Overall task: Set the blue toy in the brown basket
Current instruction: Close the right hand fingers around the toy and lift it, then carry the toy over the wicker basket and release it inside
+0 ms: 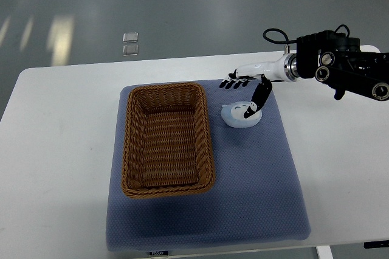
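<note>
A pale blue round toy (237, 115) lies on the blue mat (261, 174), just right of the brown wicker basket (167, 138). The basket holds nothing. My right hand (246, 92) reaches in from the right edge and hovers over the toy's far side. Its fingers (234, 81) are spread flat beyond the toy, and the black thumb (260, 98) points down onto the toy's right side. The hand is open, with no grasp on the toy. My left arm does not show.
The mat lies on a white table (61, 149) whose front edge is near the picture's bottom. Grey floor lies beyond the table's far edge, with two small clear squares (130, 43) on it.
</note>
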`<act>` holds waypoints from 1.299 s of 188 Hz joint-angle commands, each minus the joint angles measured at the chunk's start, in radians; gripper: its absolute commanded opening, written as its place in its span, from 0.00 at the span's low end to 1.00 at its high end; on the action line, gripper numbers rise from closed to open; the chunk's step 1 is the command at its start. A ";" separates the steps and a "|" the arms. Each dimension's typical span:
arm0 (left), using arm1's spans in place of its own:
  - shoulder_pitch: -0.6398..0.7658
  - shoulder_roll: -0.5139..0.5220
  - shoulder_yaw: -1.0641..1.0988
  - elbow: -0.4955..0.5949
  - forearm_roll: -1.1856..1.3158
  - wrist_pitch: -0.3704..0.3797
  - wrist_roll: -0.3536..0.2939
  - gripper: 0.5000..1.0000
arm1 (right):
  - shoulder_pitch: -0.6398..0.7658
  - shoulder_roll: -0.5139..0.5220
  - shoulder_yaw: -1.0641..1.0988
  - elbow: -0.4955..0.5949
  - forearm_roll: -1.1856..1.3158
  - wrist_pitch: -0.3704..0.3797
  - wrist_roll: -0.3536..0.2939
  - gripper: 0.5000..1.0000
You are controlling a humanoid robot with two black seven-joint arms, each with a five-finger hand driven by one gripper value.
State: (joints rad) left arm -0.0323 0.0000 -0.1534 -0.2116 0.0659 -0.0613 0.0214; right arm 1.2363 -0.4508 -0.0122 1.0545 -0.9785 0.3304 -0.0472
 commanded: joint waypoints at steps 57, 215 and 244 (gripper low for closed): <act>0.000 0.000 0.000 0.001 0.000 0.000 0.000 1.00 | -0.106 0.032 0.000 -0.016 -0.022 -0.139 0.007 0.80; 0.000 0.000 -0.002 0.001 0.000 0.000 0.000 1.00 | -0.005 -0.060 0.017 0.027 -0.008 -0.128 0.009 0.00; 0.000 0.000 0.000 0.000 0.000 0.000 0.000 1.00 | 0.101 -0.095 0.015 0.107 0.066 -0.102 0.009 0.00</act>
State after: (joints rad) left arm -0.0322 0.0000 -0.1542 -0.2101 0.0659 -0.0613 0.0213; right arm 1.2750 -0.5288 0.0043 1.1106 -0.9607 0.2137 -0.0384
